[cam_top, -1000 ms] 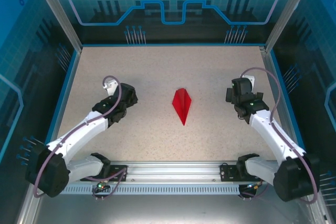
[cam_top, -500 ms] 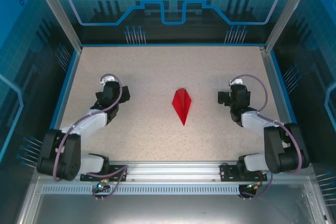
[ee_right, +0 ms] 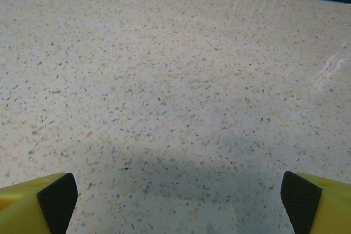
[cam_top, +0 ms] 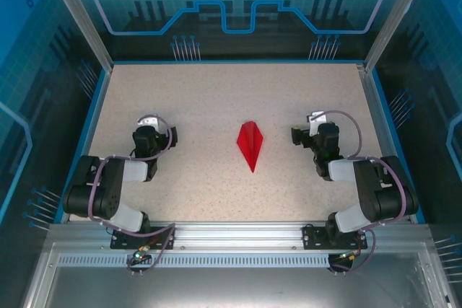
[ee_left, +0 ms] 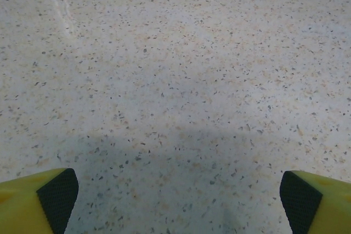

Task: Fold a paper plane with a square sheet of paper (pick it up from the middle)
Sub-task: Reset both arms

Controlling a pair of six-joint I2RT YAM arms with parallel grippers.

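Lying flat near the middle of the speckled beige tabletop (cam_top: pixel 209 95), the slim bright red paper plane (cam_top: pixel 250 145) shows a kite shape with a central crease. Its long sharp point aims toward the near edge, where the arm bases are bolted. The left pincer (cam_top: pixel 146 135) sits well to the left of the plane, at the end of a white arm folded back close to its base. The right pincer (cam_top: pixel 309 135) sits well to the right, its arm folded in the same way. The plane lies between the two, apart from both.

In the left wrist view the left pincer is spread wide, with its yellow fingers (ee_left: pixel 22 204) at the two lower corners. Their black pads face inward, with bare speckled surface between them. The right wrist view shows the right pincer also spread wide, its yellow fingers tipped with black pads (ee_right: pixel 56 197) at the lower corners, gripping nothing. A soft shadow falls on the tabletop beneath each one.
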